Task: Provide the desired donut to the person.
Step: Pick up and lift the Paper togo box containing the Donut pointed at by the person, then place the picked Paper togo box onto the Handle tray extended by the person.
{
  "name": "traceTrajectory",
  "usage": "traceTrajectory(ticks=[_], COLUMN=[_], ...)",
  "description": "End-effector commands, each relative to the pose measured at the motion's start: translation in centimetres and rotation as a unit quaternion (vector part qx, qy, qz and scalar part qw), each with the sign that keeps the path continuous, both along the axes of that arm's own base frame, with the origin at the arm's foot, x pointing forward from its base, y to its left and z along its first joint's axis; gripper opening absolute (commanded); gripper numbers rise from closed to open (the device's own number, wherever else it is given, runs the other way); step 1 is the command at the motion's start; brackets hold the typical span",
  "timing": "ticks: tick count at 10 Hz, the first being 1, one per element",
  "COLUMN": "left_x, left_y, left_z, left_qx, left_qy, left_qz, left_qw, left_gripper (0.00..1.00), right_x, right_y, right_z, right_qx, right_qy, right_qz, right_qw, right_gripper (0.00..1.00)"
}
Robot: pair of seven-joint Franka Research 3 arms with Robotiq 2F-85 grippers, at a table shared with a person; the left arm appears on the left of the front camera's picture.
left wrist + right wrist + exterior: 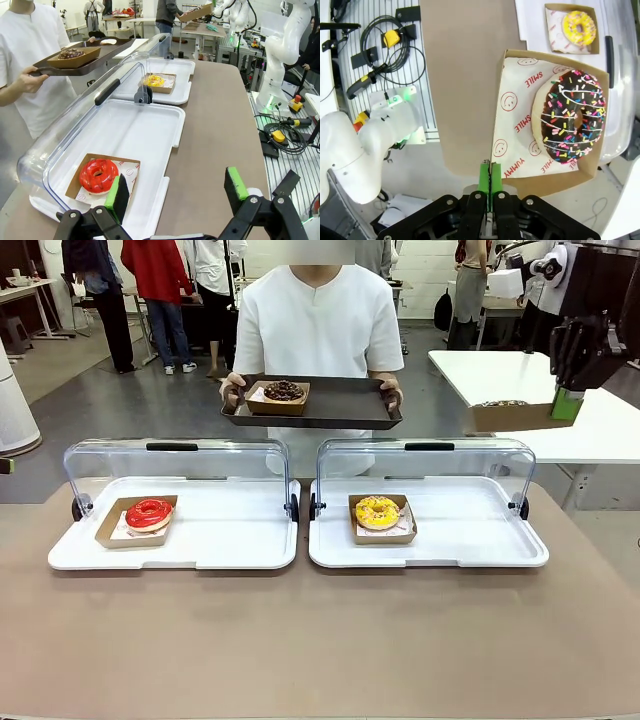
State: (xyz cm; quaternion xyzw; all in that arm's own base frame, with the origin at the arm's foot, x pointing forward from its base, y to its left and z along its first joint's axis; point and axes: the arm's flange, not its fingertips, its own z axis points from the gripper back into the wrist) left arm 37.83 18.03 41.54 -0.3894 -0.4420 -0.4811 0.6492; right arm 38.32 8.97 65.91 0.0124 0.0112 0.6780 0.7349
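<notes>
Four donuts: red (148,512), yellow (377,511), two chocolate (284,391) (568,120).

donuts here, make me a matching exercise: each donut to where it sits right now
Things:
1. red-glazed donut
2. yellow-iced donut
3. chocolate donut with coloured sprinkles
4. dark chocolate donut

Places:
A. cardboard tray pinched by the right tool
B. dark serving tray held by the person
C. white display case on the robot's left
D. white display case on the robot's right

Pairs: 1-C, 2-D, 3-A, 4-B
</notes>
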Motion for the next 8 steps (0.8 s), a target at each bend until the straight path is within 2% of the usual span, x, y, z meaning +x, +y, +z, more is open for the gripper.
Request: traceTrajectory(ticks=[1, 8], left_x=[-0.09, -0.09], left_y=[0.02, 0.02], left_z=[0.12, 0.12], left_qx=[-0.004, -0.004], left_qy=[-0.005, -0.005], left_qz=[0.001, 0.001], left_qw=[1.000, 1.000], left_gripper=[1.00, 1.00], right_x=[-0.56, -0.56], right_y=[0.03, 0.03], right_z=[-0.36, -0.36], right_qx=[0.000, 0.000], right_qy=[0.001, 0.001], right_qz=[-0.004, -0.004], right_qw=[1.000, 1.000], right_gripper=[0.00, 0.00])
